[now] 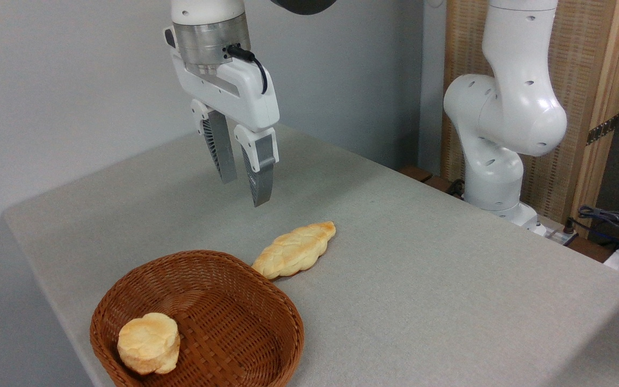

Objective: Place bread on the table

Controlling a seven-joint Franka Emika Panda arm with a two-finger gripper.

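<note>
Above the table (422, 279), my gripper (245, 185) hangs empty, fingers fully open. Nearer, the braided loaf (294, 250) already lies on the cloth, just beside the basket (266, 301). At near left, the round bun (148, 343) sits inside it: half done, I judge.

braided loaf (294, 251) on table (422, 279) (flat) — bun (148, 343) basketed

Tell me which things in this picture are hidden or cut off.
- Wicker basket: its near rim is cut off by the bottom edge.
- Round bun: its underside is hidden against the basket wall.
- Braided loaf: its near tip reaches the basket rim; contact unclear.
- Pincer: empty, fingers fully open; the wrist above leaves the top edge.
</note>
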